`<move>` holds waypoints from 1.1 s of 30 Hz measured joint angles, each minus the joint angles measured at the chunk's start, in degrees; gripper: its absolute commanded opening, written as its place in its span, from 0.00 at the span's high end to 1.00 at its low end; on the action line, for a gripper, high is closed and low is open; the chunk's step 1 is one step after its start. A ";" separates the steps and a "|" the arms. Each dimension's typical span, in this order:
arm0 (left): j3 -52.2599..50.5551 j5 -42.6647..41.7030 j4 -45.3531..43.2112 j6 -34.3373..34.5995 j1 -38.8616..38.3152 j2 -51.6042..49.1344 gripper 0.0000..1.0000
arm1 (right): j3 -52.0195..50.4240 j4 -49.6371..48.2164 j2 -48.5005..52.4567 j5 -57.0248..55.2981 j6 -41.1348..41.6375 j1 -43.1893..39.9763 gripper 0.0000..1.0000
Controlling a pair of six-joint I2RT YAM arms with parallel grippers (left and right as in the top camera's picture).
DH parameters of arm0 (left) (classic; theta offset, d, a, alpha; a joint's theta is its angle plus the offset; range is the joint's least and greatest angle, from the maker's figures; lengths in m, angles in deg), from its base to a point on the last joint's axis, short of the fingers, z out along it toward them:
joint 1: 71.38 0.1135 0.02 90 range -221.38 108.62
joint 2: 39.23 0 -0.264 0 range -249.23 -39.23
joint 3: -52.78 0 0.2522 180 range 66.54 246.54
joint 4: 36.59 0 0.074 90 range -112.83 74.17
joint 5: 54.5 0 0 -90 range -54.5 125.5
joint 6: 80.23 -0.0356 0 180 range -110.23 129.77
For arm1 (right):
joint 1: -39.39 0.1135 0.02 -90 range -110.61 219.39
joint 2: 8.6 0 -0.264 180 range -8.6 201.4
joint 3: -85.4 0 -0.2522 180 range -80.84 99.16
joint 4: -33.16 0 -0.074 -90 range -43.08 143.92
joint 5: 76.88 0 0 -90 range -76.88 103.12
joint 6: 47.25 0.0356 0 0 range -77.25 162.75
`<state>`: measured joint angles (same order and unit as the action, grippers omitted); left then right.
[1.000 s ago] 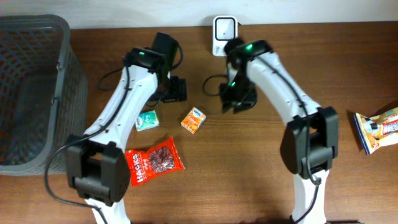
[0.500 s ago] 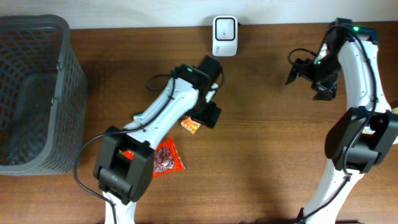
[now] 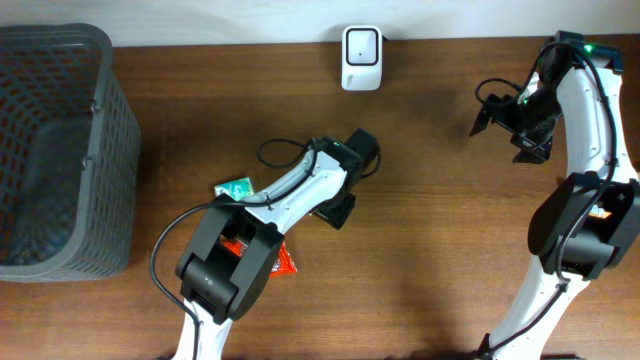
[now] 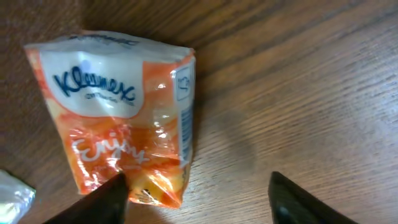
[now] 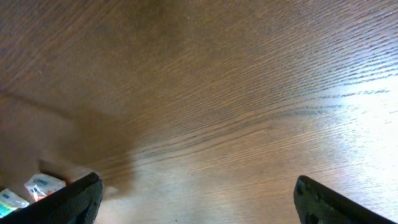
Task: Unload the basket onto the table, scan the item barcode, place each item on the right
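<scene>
two left gripper (image 4: 198, 200) jaws are standing apart, gripping nothing; kleenex pack (image 4: 121, 106) is lying just fwd of them, off-centre toward one finger, long axis running away from the jaws. right gripper (image 5: 199, 200) is gaping wide, empty, much farther off.

The basket (image 3: 118, 140) stands at the table's (image 3: 430, 260) left end, the scanner (image 3: 361, 58) midway along its back edge.

Left arm (image 3: 290, 185), right arm (image 3: 592, 110): white shell links w/ black joint housings; green LED (image 3: 588, 47) is noted on right arm's upper joint. Black cables (image 3: 263, 153) are looped ext. alongside each arm. Left gripper (image 4: 198, 186), right gripper (image 5: 198, 186): fingers finished black, blunt tips.
</scene>
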<state>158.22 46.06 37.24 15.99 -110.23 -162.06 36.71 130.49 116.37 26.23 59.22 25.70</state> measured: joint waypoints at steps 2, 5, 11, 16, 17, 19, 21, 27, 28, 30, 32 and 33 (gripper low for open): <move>0.00 0.46 -0.50 -0.22 0.00 0.00 0.33 | 0.00 0.00 0.00 -0.02 0.00 0.00 0.01; -0.35 0.61 -2.97 -0.22 0.00 0.00 0.33 | 0.00 0.00 0.00 0.00 0.02 0.00 0.01; -2.95 3.78 -7.06 -0.26 -0.20 0.02 0.51 | 0.00 0.00 0.00 0.00 0.00 0.00 0.01; -3.32 6.99 -7.37 -0.42 -0.31 0.02 0.75 | 0.00 0.00 0.00 0.00 -0.02 0.00 0.01; -3.37 7.65 -7.39 -0.52 -0.31 0.02 0.79 | 0.00 0.00 0.00 -0.02 0.02 0.00 0.01; -3.37 8.28 -7.39 -0.46 -0.24 0.02 0.94 | 0.00 0.00 0.00 0.00 -0.02 0.00 0.01; -3.30 8.61 -7.23 0.09 -0.24 0.13 0.99 | 0.00 0.00 0.00 -0.02 0.02 0.00 0.01; 0.98 -3.87 -6.43 0.90 0.83 0.11 0.99 | 0.00 0.00 0.00 0.00 0.00 0.00 0.01; 1.99 -6.54 -6.45 0.90 1.09 0.09 0.99 | 0.00 0.00 0.00 -0.02 0.00 0.00 0.01; 6.01 -14.91 -6.64 1.09 1.99 0.07 0.96 | 0.00 0.00 0.00 -0.02 0.00 0.00 0.01; 9.20 -21.73 -8.41 2.84 3.82 0.07 0.95 | 0.00 0.02 0.00 0.00 0.00 0.00 0.01; 9.81 -23.34 -9.09 3.54 4.59 0.07 0.94 | 0.00 -0.02 0.00 0.00 0.02 0.00 0.01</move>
<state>168.03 22.72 28.15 19.53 -105.64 -161.99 36.71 130.47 116.37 26.23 59.25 25.70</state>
